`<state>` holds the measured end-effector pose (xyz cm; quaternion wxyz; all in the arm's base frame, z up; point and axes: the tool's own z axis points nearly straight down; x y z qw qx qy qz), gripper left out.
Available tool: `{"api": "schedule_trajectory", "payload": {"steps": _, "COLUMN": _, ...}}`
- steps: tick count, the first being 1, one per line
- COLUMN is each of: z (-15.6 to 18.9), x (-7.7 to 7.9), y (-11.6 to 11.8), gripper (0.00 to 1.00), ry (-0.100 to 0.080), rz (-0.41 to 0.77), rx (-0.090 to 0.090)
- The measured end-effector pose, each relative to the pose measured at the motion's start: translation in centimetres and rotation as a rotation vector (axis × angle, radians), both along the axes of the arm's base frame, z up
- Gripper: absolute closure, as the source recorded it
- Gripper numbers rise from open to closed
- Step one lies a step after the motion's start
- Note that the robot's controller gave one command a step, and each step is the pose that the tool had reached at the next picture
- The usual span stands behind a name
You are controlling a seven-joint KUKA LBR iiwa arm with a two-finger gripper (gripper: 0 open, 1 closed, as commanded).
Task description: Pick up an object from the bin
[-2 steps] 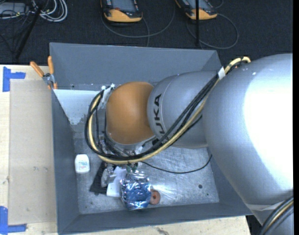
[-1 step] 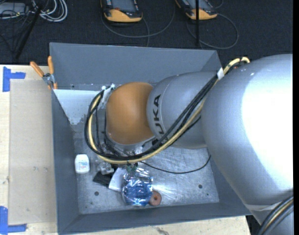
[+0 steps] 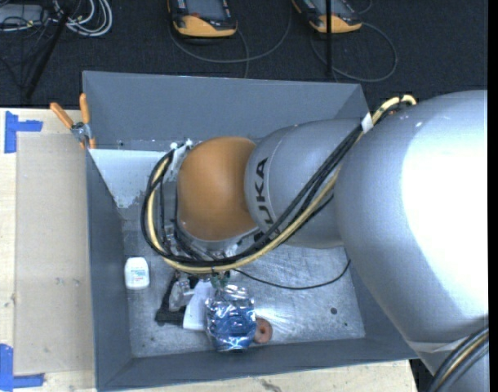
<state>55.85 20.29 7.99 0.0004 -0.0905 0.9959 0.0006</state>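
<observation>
Looking round first: what surface, what room?

— A grey metal bin [image 3: 110, 243] with sloping walls and a scuffed, speckled floor. Beyond its far wall lies dark flooring with loose cables and two orange-and-black handheld devices [image 3: 202, 13].

And the tool?

— The gripper [image 3: 184, 289] hangs low over the bin floor under the arm's orange wrist cover [image 3: 212, 188], with yellow and black cables looped around it. Whether it is set wide or narrow I cannot tell, nor whether it holds anything.

What lies about it, counted?

— Six things. Closest, just on its near side, one flat white piece [image 3: 195, 310], and touching that piece's left edge one small black piece [image 3: 166, 314]; the gripper is over these two. By the black piece, one clear, greyish plastic item. To the gripper's near right, against the white piece, one crumpled blue-and-silver foil packet [image 3: 231, 323]. Past the packet, on its side away from the gripper, one small round brown thing [image 3: 264, 331] touches it. To the gripper's left, apart from the rest, one small white box with a label [image 3: 136, 273] sits alone.
</observation>
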Motion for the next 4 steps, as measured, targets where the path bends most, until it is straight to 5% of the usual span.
{"api": "schedule_trajectory", "payload": {"steps": 1, "z": 0.0, "x": 0.0, "y": 0.0, "gripper": 0.00, "ry": 0.000, "rz": 0.000, "rx": 0.000}}
{"api": "schedule_trajectory", "payload": {"steps": 2, "z": -0.4, "x": 5.2, "y": 4.4, "gripper": 1.00, "ry": -0.001, "rz": -0.080, "rx": 0.004}}
{"api": "schedule_trajectory", "payload": {"steps": 4, "z": 1.9, "x": 4.8, "y": 4.2, "gripper": 1.00, "ry": 0.002, "rz": -0.079, "rx": -0.001}}
